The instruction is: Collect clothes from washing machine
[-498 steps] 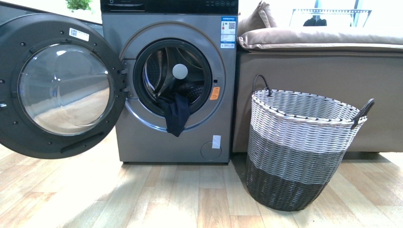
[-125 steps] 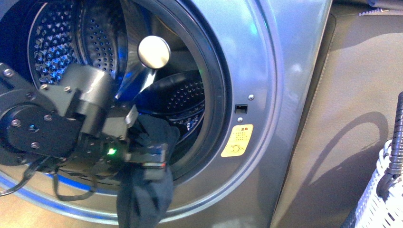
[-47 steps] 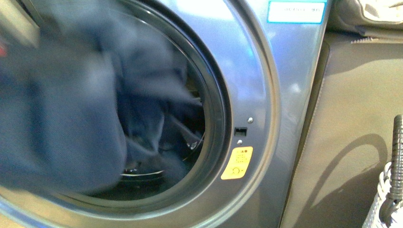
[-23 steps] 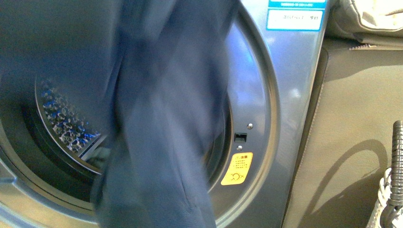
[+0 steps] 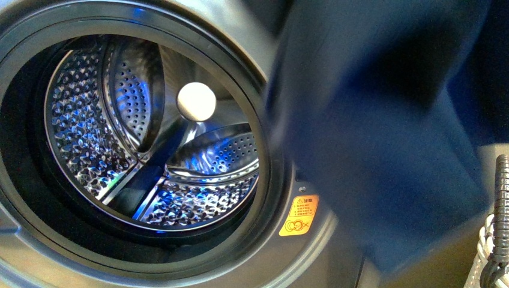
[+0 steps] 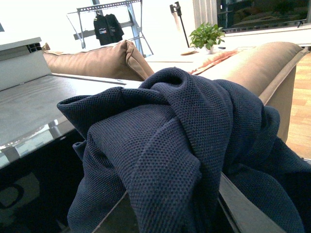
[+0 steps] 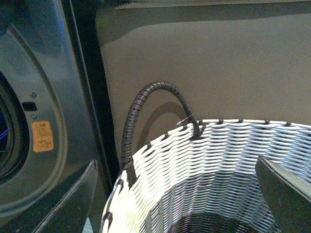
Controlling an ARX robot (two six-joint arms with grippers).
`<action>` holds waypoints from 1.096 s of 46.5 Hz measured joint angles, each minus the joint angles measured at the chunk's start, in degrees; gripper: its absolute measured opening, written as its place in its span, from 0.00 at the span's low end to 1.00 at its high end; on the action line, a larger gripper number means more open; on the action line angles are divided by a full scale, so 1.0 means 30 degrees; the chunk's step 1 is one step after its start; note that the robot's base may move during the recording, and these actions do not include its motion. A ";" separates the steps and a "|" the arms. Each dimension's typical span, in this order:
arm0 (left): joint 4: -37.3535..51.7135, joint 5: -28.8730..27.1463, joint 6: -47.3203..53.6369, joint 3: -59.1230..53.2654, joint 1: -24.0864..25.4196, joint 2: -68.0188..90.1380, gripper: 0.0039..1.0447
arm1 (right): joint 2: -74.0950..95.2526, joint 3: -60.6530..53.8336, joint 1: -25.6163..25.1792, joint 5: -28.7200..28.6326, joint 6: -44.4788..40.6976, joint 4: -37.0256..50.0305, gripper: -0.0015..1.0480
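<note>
While the navy garment (image 6: 184,145) drapes the left hand (image 6: 170,218) (grip hidden), the woven basket (image 7: 218,160) lies rightward, under the splayed, empty right hand (image 7: 180,194).

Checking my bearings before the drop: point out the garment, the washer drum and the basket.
garment (image 5: 384,120), front view, middle of the hanging blue cloth.
washer drum (image 5: 90,138), front view, perforated steel wall.
basket (image 7: 218,145), right wrist view, white woven inner wall.

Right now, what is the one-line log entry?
drum: no clothes seen | garment: out, right of opening | right pincer: open, facing basket
</note>
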 joint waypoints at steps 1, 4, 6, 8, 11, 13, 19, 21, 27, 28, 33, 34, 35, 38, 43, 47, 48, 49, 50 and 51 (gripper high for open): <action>-0.0138 0.0007 -0.0007 0.0423 0.0022 0.0321 0.19 | 0.0000 0.0000 0.0000 0.0000 0.0000 0.0000 0.93; -0.0605 0.0022 -0.0015 0.1778 0.0080 0.1319 0.19 | 0.0000 0.0000 0.0000 0.0007 0.0000 0.0000 0.93; -0.0794 0.0015 -0.0015 0.2295 0.0095 0.1705 0.19 | 0.0000 0.0000 0.0000 0.0007 0.0000 0.0000 0.93; -0.1064 -0.0036 -0.0015 0.2965 0.0095 0.2178 0.19 | 0.0000 0.0000 0.0000 0.0000 0.0000 0.0000 0.93; -0.1311 -0.0109 -0.0015 0.3636 0.0080 0.2645 0.19 | 0.0000 0.0000 0.0000 0.0007 0.0000 0.0000 0.93; -0.1494 -0.0182 -0.0007 0.4073 0.0036 0.2929 0.19 | 0.0000 0.0000 0.0000 0.0007 0.0000 -0.0007 0.93; -0.1843 -0.0262 0.0015 0.5013 -0.0277 0.3483 0.19 | 0.0000 0.0000 0.0000 0.0007 0.0000 -0.0007 0.93; -0.2018 -0.0291 0.0015 0.5435 -0.0386 0.3701 0.19 | 0.0000 0.0000 0.0000 0.0007 0.0000 0.0000 0.93; -0.2652 -0.0335 0.0007 0.7271 -0.0590 0.4488 0.19 | 0.0000 0.0000 0.0000 0.0007 0.0000 0.0000 0.93; -0.2747 -0.0357 0.0007 0.7679 -0.0627 0.4677 0.19 | 0.0000 0.0000 0.0000 0.0007 0.0000 0.0000 0.93; -0.3089 -0.0648 0.0000 0.8903 -0.0597 0.5209 0.19 | 0.0000 0.0000 0.0000 0.0000 0.0000 -0.0007 0.93; -0.3104 -0.0707 -0.0022 0.9027 -0.0561 0.5260 0.19 | 0.0000 0.0000 0.0000 0.0007 0.0000 0.0000 0.93; -0.3140 -0.0729 -0.0029 0.9129 -0.0539 0.5297 0.19 | 0.0000 0.0000 0.0000 0.0007 0.0000 -0.0007 0.93; -0.3184 -0.0794 -0.0051 0.9231 -0.0503 0.5340 0.19 | 0.0000 0.0000 0.0000 0.0007 0.0000 0.0000 0.93; -0.3184 -0.0801 -0.0073 0.9238 -0.0488 0.5355 0.19 | 0.0000 0.0000 0.0000 0.0000 0.0000 0.0000 0.93; -0.3184 -0.0809 -0.0073 0.9238 -0.0481 0.5355 0.19 | 0.0000 0.0000 0.0000 0.0007 0.0000 0.0000 0.93; -0.3184 -0.0809 -0.0073 0.9238 -0.0481 0.5355 0.19 | 0.0000 0.0000 0.0000 0.0007 0.0000 -0.0007 0.93; -0.3184 -0.0809 -0.0073 0.9238 -0.0481 0.5362 0.19 | 0.0000 0.0000 0.0000 0.0007 0.0000 0.0000 0.93; -0.3184 -0.0809 -0.0073 0.9238 -0.0481 0.5362 0.19 | 0.0000 0.0000 0.0000 0.0007 0.0000 -0.0007 0.93; -0.3184 -0.0809 -0.0073 0.9238 -0.0481 0.5362 0.19 | 0.0000 0.0000 0.0000 0.0007 0.0000 0.0000 0.93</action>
